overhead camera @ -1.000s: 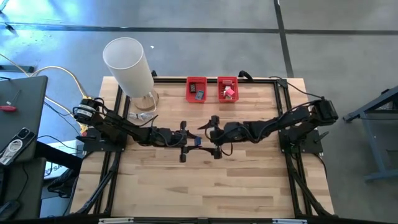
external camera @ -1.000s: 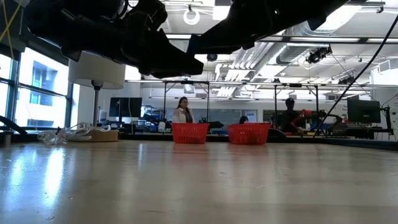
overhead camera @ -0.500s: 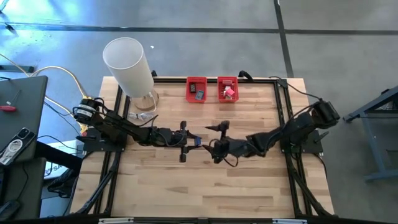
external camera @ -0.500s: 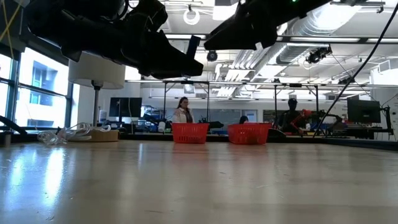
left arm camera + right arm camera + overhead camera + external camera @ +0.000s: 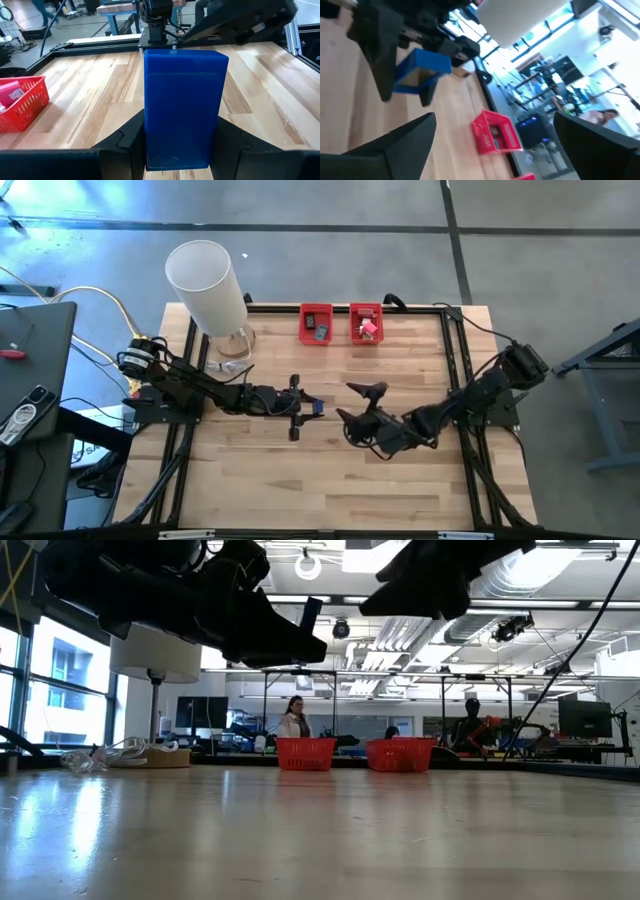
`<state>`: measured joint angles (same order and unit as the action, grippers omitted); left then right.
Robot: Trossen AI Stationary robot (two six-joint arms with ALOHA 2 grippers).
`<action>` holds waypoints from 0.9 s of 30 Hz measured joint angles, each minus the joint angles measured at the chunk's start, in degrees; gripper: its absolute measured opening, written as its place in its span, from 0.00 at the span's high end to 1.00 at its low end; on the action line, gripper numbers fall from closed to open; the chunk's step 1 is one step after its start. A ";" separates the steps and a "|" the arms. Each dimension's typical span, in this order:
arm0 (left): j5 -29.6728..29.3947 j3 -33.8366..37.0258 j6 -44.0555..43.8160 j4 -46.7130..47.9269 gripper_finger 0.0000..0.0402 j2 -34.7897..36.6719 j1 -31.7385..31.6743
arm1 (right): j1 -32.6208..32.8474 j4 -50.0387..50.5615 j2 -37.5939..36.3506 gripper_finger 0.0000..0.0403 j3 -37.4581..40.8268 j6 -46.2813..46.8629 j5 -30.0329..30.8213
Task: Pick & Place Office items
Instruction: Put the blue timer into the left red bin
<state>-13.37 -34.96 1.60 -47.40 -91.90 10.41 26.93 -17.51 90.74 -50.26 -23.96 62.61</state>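
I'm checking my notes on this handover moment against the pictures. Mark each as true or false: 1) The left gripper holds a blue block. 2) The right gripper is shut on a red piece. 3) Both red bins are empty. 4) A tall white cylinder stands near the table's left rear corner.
1) The left gripper holds the blue block: true.
2) False: the right gripper is open and holds nothing.
3) False: both red bins hold small pieces.
4) The white cylinder: true.

Two red bins (one blue block).

Block in left gripper; right gripper just beside.
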 joint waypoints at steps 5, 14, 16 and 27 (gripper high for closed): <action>-0.52 0.00 -0.15 0.01 0.64 0.00 0.00 | 1.59 1.22 0.00 0.03 0.00 0.04 5.66; -2.09 0.00 -0.15 0.02 0.64 0.00 0.00 | 2.72 3.08 0.00 0.03 0.00 -0.26 11.47; -2.16 0.00 -0.15 0.04 0.64 0.02 -0.02 | 2.69 3.68 0.00 0.03 0.00 -0.20 11.36; -14.10 -0.76 -2.37 0.51 0.64 0.02 -2.40 | 1.43 3.87 0.00 0.02 0.00 0.20 9.59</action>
<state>-27.46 -35.72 -0.77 -46.89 -91.88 8.02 28.36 -13.65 90.74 -50.26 -23.77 72.20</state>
